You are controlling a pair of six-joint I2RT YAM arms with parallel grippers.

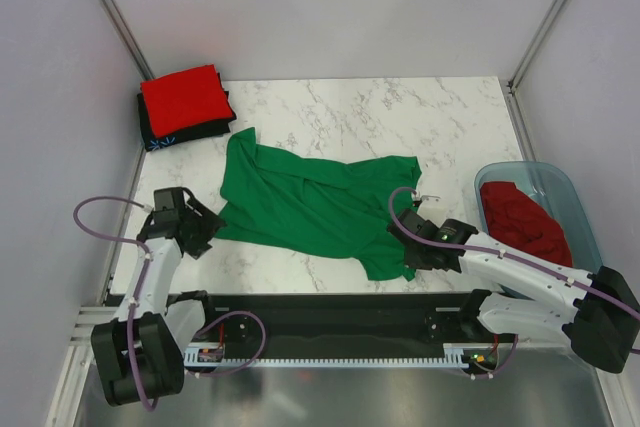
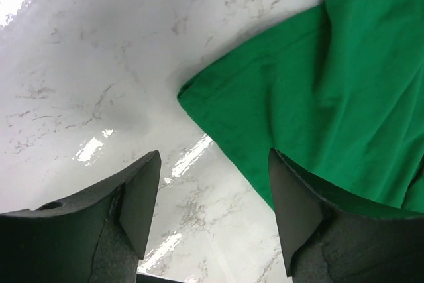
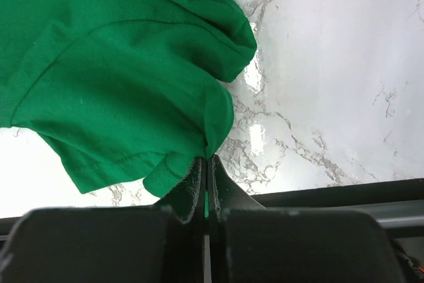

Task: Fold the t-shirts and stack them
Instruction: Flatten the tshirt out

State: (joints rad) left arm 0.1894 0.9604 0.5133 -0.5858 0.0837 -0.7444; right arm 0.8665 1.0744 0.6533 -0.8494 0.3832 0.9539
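A bright green t-shirt [image 1: 315, 205] lies crumpled across the middle of the marble table. My right gripper [image 1: 412, 247] is shut on its near right edge; the right wrist view shows green cloth [image 3: 126, 77] pinched between the closed fingers [image 3: 207, 170]. My left gripper [image 1: 205, 227] is open and empty just left of the shirt's near left corner [image 2: 218, 107], its right finger [image 2: 291, 203] over the cloth edge. A folded red t-shirt [image 1: 183, 99] lies on a folded black t-shirt [image 1: 185, 133] at the far left. Another red t-shirt [image 1: 523, 222] sits in the tub.
A translucent blue plastic tub [image 1: 560, 183] stands at the right edge of the table. Grey walls close in the left, back and right sides. A black rail [image 1: 330, 309] runs along the near edge.
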